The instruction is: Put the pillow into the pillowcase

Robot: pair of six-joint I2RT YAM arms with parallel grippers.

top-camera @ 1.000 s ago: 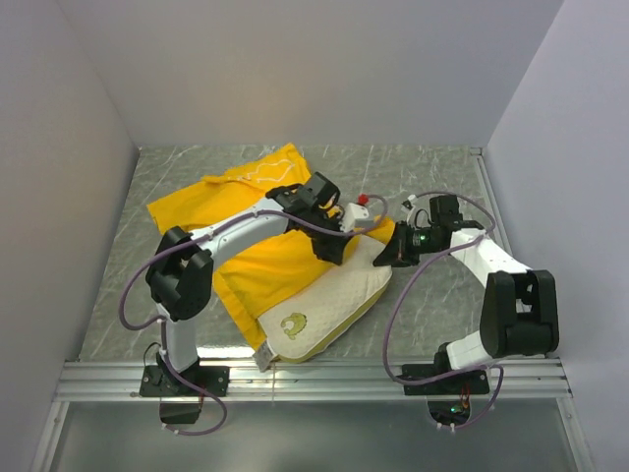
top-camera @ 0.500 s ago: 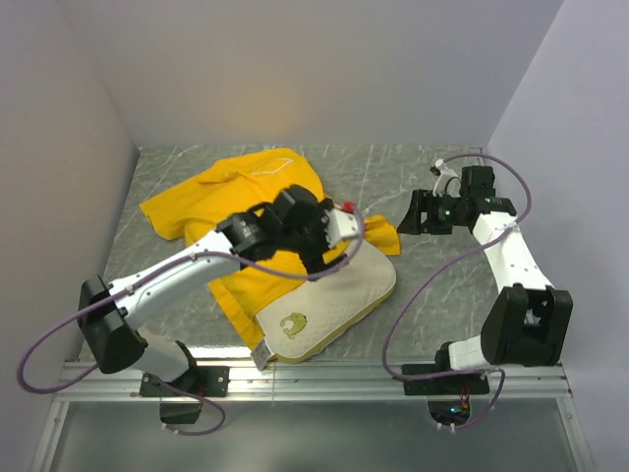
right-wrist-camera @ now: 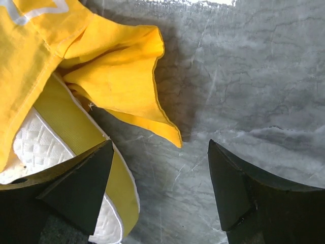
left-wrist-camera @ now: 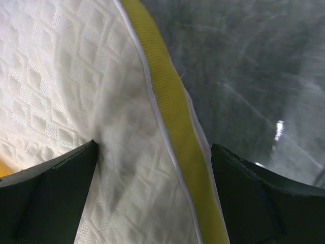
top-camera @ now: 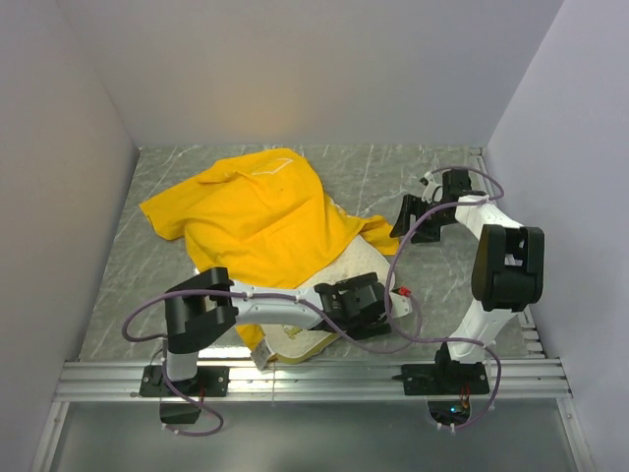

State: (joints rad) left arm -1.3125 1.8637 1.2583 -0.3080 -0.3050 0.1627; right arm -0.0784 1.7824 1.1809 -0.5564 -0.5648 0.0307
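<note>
Swung nearer, left end effector straddles pillow edge, spread wide; right end effector spread, empty, beside pillowcase.

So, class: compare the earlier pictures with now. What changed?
Both pincers opened. The left pincer swung back to the near end, now straddling the yellow side edge of the pillow. The right pincer moved farther out and lower, holding nothing. Pillow and pillowcase hardly shifted.

yellow pillowcase, white diamond-quilted pillow edged yellow, grey marbled table
</note>
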